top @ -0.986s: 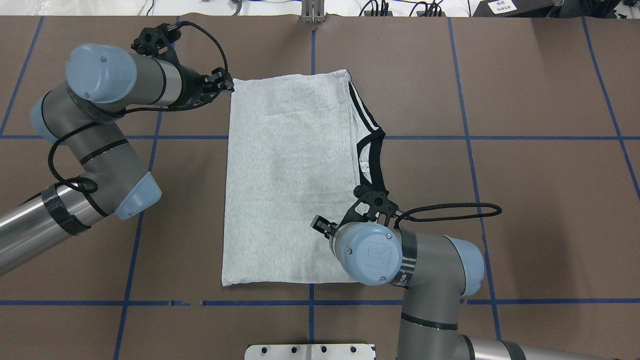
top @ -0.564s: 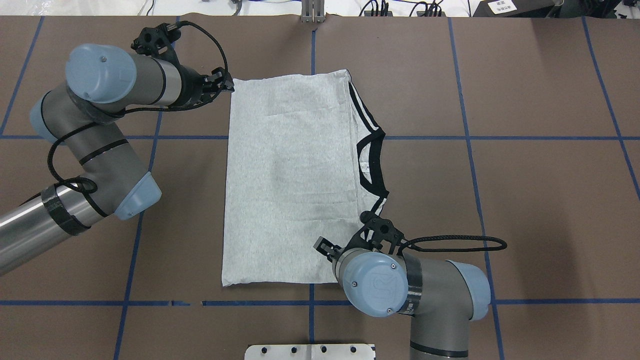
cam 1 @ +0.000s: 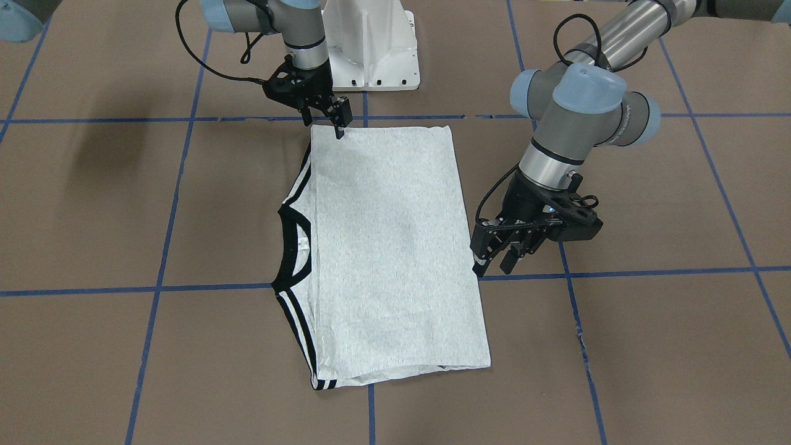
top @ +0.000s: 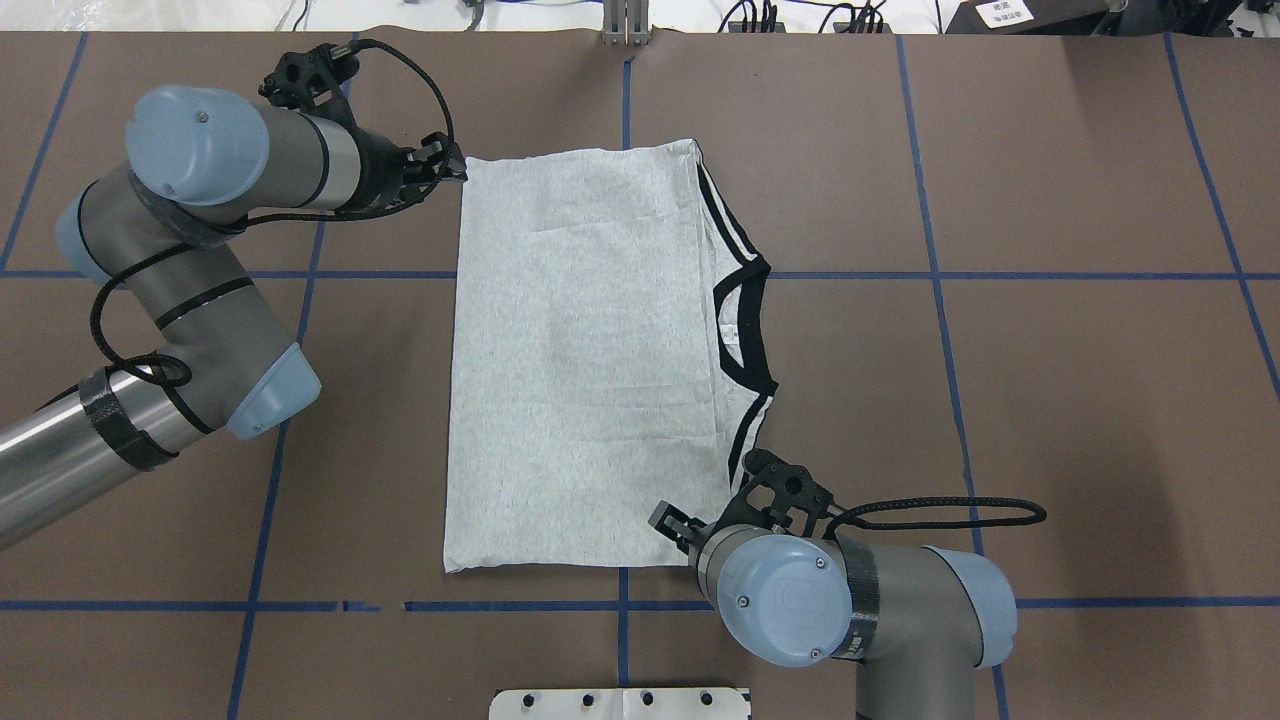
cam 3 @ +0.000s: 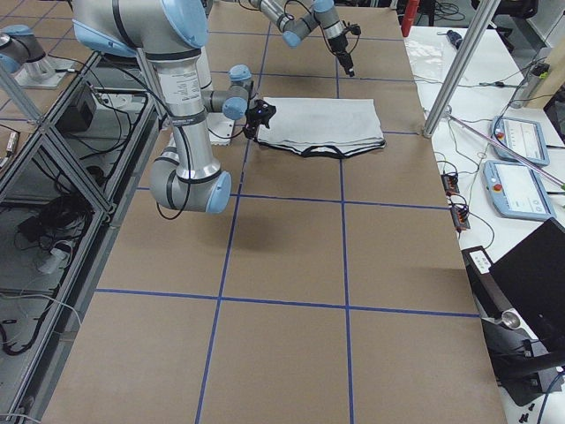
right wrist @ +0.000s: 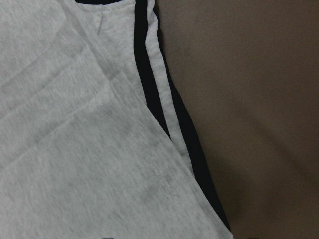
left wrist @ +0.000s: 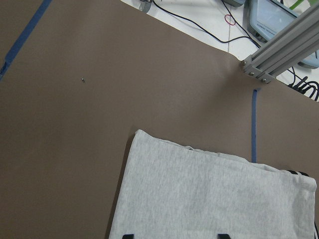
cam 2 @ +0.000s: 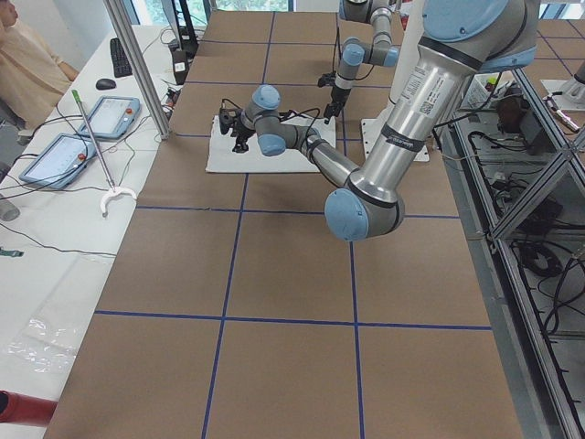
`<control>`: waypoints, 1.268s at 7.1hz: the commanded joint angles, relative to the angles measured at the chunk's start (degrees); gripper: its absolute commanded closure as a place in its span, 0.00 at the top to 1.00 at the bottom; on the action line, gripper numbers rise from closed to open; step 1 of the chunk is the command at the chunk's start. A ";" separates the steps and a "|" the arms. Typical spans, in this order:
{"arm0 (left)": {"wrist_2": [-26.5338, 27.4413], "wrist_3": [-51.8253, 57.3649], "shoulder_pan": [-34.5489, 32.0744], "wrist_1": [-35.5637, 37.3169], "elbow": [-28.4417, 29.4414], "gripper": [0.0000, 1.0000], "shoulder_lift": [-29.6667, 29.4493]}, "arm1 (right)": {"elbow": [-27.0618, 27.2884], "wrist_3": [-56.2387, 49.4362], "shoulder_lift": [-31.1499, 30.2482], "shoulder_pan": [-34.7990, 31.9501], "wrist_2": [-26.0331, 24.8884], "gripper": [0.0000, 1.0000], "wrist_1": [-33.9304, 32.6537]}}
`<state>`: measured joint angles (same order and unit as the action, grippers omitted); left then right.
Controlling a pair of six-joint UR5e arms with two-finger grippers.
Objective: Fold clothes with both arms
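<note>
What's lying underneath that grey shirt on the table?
The T-shirt lies folded on the brown table with blue grid lines. Whatever is beneath its top layer is covered.

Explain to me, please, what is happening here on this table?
Two robot arms are folding a grey T-shirt, which lies on the brown table already folded into a narrow rectangle, with its black collar at one side. The left arm hovers beside the edge opposite the collar with its jaws open, holding nothing. The right arm is low at the near corner beside the shoulder stripes; its jaws are open and do not grip the cloth.
</note>
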<state>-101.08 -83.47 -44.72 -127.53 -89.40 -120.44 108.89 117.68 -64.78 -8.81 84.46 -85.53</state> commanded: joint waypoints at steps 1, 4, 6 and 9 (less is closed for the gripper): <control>0.01 -0.02 -0.02 0.09 -0.42 0.64 0.03 | 0.53 -0.25 0.44 -0.94 0.18 0.92 0.01; 0.01 -0.20 0.07 0.09 -0.33 0.64 0.03 | -0.07 -0.70 2.11 -2.97 0.18 0.91 0.01; 0.01 -0.20 0.07 0.09 -0.24 0.64 0.03 | -0.87 -0.70 2.20 -2.88 0.27 0.91 -0.08; 0.01 -0.20 0.07 0.09 -0.33 0.64 0.03 | -2.36 -0.35 2.12 -2.18 0.27 0.91 -0.08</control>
<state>-101.07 -83.67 -44.65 -127.44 -89.72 -120.41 107.10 117.16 -62.69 -11.20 84.72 -85.66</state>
